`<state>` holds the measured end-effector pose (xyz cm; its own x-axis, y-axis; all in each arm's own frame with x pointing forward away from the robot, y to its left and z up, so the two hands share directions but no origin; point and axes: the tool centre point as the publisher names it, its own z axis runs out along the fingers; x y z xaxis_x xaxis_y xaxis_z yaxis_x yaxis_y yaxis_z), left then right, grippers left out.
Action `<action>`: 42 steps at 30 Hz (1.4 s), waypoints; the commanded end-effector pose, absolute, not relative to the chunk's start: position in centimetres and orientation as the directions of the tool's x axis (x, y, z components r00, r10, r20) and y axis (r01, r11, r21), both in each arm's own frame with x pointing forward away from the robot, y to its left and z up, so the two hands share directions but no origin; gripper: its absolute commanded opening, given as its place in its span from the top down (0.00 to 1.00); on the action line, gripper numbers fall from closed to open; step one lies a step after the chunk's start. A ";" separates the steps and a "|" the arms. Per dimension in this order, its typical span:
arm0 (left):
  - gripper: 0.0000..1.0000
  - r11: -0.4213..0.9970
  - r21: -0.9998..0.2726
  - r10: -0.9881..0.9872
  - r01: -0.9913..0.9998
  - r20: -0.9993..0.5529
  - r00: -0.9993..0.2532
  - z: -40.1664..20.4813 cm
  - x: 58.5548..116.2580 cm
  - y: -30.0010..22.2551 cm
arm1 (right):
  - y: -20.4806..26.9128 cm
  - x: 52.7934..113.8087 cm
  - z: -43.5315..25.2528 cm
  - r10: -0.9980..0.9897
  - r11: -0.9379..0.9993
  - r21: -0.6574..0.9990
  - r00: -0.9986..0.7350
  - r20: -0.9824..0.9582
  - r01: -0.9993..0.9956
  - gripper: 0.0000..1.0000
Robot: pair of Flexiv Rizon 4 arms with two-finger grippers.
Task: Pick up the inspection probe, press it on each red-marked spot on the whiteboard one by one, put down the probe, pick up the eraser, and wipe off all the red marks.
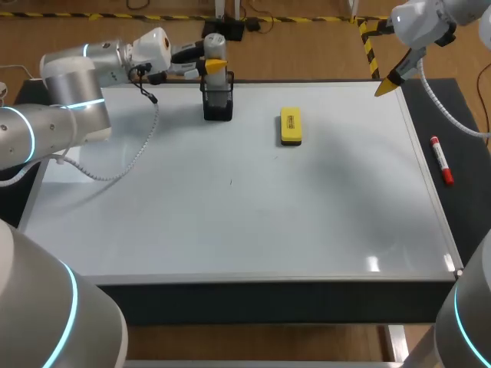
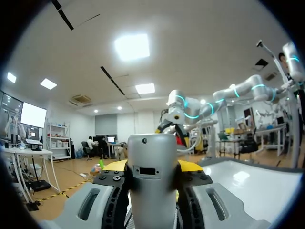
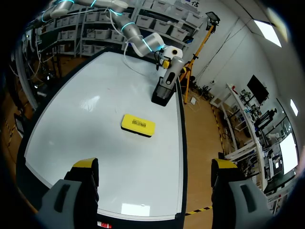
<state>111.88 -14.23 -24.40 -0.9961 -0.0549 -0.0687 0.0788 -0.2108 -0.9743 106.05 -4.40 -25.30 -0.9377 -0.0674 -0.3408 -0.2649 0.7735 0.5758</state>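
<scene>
A grey cylindrical probe [image 1: 215,47] stands upright over a black holder [image 1: 218,100] at the back of the whiteboard [image 1: 230,230]. My left gripper [image 1: 212,67] is shut on the probe [image 2: 152,181], with a yellow fingertip [image 2: 190,166] on either side of it. Whether the probe's lower end rests in the holder [image 3: 162,93] I cannot tell. The yellow eraser [image 1: 290,126] lies flat on the board, right of the holder. My right gripper [image 1: 391,80] hangs open and empty above the board's back right corner. From there the eraser [image 3: 138,125] lies well ahead of it [image 3: 155,167]. No red marks show.
A red marker [image 1: 441,160] lies on the dark mat off the board's right edge. A tiny dark speck [image 1: 230,182] sits near the board's middle. The left arm's cable [image 1: 146,130] droops over the back left of the board.
</scene>
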 end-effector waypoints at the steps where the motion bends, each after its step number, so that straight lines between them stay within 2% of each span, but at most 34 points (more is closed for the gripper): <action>1: 1.00 -0.221 -0.972 -0.033 0.074 -0.069 -0.997 -25.0 112.7 -14.1 | -4.4 106.1 -25.3 -0.070 0.775 0.573 -0.938 -0.339 -0.265 0.00; 33: 1.00 -0.213 -0.976 -0.015 0.052 -0.050 -0.999 -26.4 112.7 -14.4 | -4.4 106.1 -25.3 -0.070 0.775 0.573 -0.938 -0.339 -0.265 0.00; 34: 0.80 -0.213 -0.976 -0.016 0.052 -0.050 -0.999 -26.4 112.7 -14.5 | -4.4 106.1 -25.3 -0.070 0.775 0.573 -0.938 -0.339 -0.265 0.00; 35: 0.71 -0.211 -0.976 -0.022 0.053 -0.050 -0.999 -26.3 112.7 -14.5 | -4.4 106.1 -25.3 -0.070 0.775 0.573 -0.938 -0.339 -0.265 0.00; 38: 0.56 -0.211 -0.976 -0.025 0.054 -0.050 -0.998 -26.2 112.5 -14.4 | -4.4 106.1 -25.3 -0.070 0.775 0.573 -0.938 -0.339 -0.265 0.00; 40: 0.00 -0.209 -0.976 -0.029 0.054 -0.049 -0.998 -26.2 112.5 -14.4 | -4.4 106.1 -25.3 -0.070 0.775 0.573 -0.938 -0.339 -0.265 0.00; 42: 0.00 -0.208 -0.977 -0.034 0.054 -0.048 -0.998 -26.2 112.4 -14.3 | -4.4 106.1 -25.3 -0.070 0.775 0.573 -0.938 -0.339 -0.265 0.00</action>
<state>112.88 -14.36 -26.44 -0.9984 -0.0247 -0.0504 0.0546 -0.2143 -0.9752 106.05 -4.40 -25.31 -0.9377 -0.0673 -0.3409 -0.2649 0.7734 0.5759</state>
